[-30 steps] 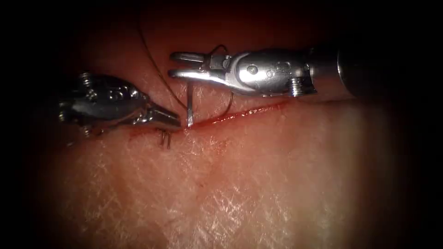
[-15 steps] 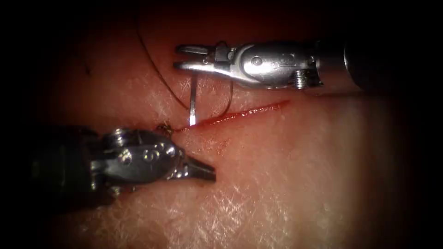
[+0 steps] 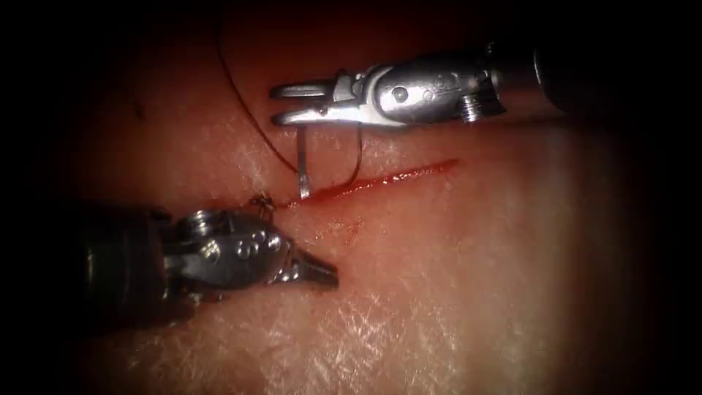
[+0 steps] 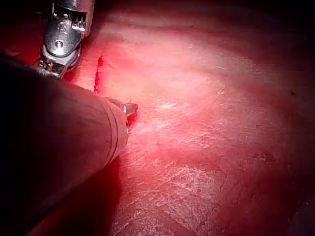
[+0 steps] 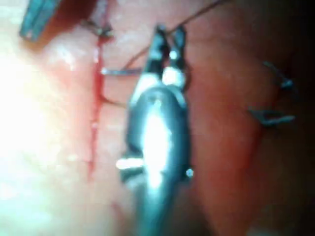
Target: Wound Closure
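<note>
Here, each view is recorded in turn.

Endoscope view
- Tissue (image 3: 439, 292): pale and finely scratched below the cut, darker above it.
- Cut (image 3: 387, 179): a thin red line lined with red fluid, rising toward the right.
- Right tool (image 3: 281, 102): entered from the right and positioned above the cut; its two jaws are seen parted, one above the other.
- Needle (image 3: 303, 164): seen hanging from under the right tool's lower jaw, its shining end at the left end of the cut. Whether it is gripped by the jaws, or only crossed by the lower one, cannot be told. Whether the tip is in the tissue cannot be told.
- Thread (image 3: 245, 95): a dark strand is run from the top edge down toward the needle; a second dark arc (image 3: 358, 157) is hung from the right tool to the cut.
- Knot (image 3: 262, 202): a small tied stitch is located at the left end of the cut.
- Left tool (image 3: 325, 276): placed below the cut, over the pale tissue; its jaws are closed to a point and nothing is held.

Left wrist view
- Left tool (image 4: 129, 109): little beyond the tip is shown past its own dark shaft; the jaw state cannot be read here.
- Cut (image 4: 97, 78): seen as a short red slit.
- Right tool (image 4: 58, 46): located just beside the cut.

Right wrist view
- Right tool (image 5: 169, 40): the jaws are seen parted.
- Needle (image 5: 120, 72): seen lying crosswise from the tool to the cut (image 5: 96, 98).
- Thread (image 5: 202, 12): led away from the jaw tips.
- Cut ends of thread (image 5: 270, 115): seen on the tissue, well apart from the cut.
</note>
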Controlling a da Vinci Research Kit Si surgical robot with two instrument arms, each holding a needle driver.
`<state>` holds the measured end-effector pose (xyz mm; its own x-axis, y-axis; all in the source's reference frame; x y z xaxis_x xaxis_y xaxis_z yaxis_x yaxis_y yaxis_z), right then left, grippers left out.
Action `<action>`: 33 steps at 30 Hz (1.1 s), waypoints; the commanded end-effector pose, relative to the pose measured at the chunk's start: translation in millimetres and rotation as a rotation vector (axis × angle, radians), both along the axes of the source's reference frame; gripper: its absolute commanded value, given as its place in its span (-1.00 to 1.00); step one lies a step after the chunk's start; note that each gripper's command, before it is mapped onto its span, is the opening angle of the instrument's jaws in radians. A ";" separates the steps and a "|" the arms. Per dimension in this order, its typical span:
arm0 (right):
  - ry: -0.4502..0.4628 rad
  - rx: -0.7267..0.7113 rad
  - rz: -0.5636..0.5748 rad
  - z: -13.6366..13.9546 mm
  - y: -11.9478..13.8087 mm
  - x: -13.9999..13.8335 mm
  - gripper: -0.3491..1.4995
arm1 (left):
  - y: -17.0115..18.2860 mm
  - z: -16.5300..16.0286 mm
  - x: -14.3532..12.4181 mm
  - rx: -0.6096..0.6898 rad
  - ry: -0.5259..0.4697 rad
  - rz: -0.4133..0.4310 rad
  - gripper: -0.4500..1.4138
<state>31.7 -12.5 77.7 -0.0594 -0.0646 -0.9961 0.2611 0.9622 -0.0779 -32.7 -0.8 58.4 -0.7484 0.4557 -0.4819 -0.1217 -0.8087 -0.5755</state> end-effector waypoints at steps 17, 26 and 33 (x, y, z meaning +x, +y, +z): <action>-0.010 0.012 -0.081 0.0 -0.3 0.8 -1.00 | 0.0 1.8 -0.1 -0.001 0.003 0.008 -1.00; -0.054 0.101 -0.105 -0.1 0.0 1.2 -1.00 | -0.5 3.8 0.4 0.002 0.036 0.014 -1.00; -0.056 0.108 -0.096 -0.6 0.9 1.2 -1.00 | -0.9 4.5 0.4 0.000 0.045 0.015 -1.00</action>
